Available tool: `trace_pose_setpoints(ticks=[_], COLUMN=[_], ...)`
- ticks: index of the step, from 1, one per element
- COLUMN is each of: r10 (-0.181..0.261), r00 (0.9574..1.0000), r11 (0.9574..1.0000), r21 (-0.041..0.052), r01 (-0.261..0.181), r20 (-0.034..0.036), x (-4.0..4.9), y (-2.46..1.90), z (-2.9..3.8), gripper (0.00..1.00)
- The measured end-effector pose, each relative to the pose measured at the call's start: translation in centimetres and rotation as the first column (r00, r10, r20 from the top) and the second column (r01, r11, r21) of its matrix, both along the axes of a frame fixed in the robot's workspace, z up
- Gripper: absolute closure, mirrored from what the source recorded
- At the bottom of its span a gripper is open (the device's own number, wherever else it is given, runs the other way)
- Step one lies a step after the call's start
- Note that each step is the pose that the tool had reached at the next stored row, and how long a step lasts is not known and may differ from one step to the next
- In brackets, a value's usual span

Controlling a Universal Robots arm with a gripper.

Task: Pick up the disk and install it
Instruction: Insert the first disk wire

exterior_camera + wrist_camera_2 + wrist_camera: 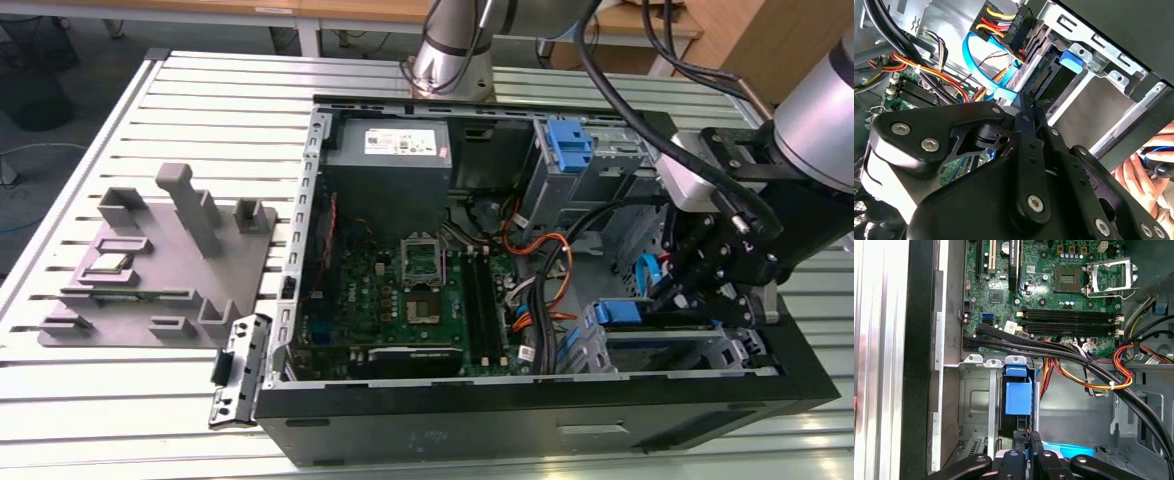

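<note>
The disk point(1018, 397) sits on edge inside a metal drive bay of the open computer case, near the case's front corner. In the first wrist view its blue plastic rail and tab face outward between two upright silver bay walls, with the dark body of the drive behind them. In the second wrist view the disk point(1056, 82) shows a dark connector edge and a blue tab at its end, and in the exterior view its blue end point(618, 312) shows at the top edge of the bay.

Silver-grey tubular arm point(451, 45) with black cables; black linkage end effector point(1026, 107) with silver screws.
</note>
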State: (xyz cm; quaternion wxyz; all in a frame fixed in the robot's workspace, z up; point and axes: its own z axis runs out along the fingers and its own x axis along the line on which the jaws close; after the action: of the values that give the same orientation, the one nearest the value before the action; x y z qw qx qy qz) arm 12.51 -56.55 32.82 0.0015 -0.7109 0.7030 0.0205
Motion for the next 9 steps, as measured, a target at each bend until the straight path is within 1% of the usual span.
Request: trace_pose_setpoints(ticks=[4,6,8,9], r10=[0.000,0.000,0.000,0.000], r00=[1.0000,1.0000,1.0000,1.0000], r11=[1.0000,1.0000,1.0000,1.0000], r21=[-0.0001,0.0019,0.0012,0.0006], r01=[0.000,0.000,0.000,0.000], r20=[0.0000,0.0002,0.0001,0.0000], x=[0.00,0.01,0.01,0.01], y=[0.00,0.01,0.00,0.00], z=[-0.09,-0.21,-0.24,-0.23], gripper=[0.84,0.84,0.83,0.77])
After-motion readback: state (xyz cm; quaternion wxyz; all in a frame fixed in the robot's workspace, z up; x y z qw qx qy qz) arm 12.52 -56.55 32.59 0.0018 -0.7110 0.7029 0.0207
